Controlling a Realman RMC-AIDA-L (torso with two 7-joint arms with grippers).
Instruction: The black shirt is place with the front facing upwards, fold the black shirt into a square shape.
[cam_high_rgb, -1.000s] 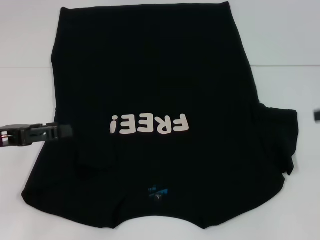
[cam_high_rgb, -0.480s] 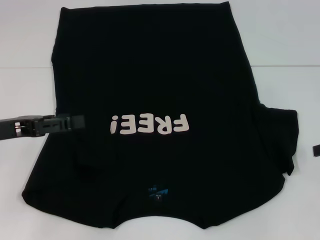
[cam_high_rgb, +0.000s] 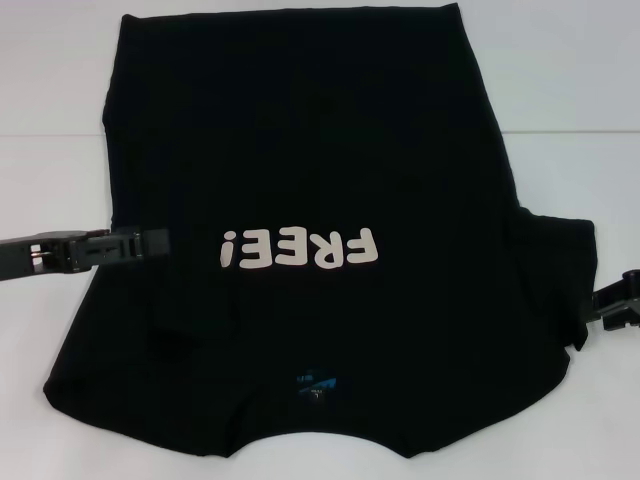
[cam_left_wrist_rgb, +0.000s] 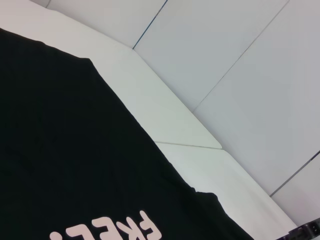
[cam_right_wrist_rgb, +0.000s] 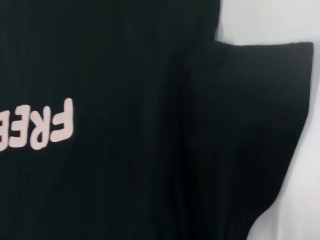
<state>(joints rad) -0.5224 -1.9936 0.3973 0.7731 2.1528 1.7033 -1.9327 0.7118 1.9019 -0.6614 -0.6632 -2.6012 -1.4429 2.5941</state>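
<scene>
A bare test or lab setting is suggested: a plain white tabletop (cam_high_rgb: 560, 80) is seen, backed by smooth white wall panels (cam_left_wrist_rgb: 240, 75) divided by thin dark seams.

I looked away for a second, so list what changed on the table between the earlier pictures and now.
The left claw slid inward over the black shirt toward the FREE! lettering, then stopped. The right claw, earlier only a sliver at the head view's edge, came in lower down and now sits beside the right sleeve. Nothing has visibly been gripped. The shirt lies as before, left sleeve folded in, neck label nearest the robot.
</scene>
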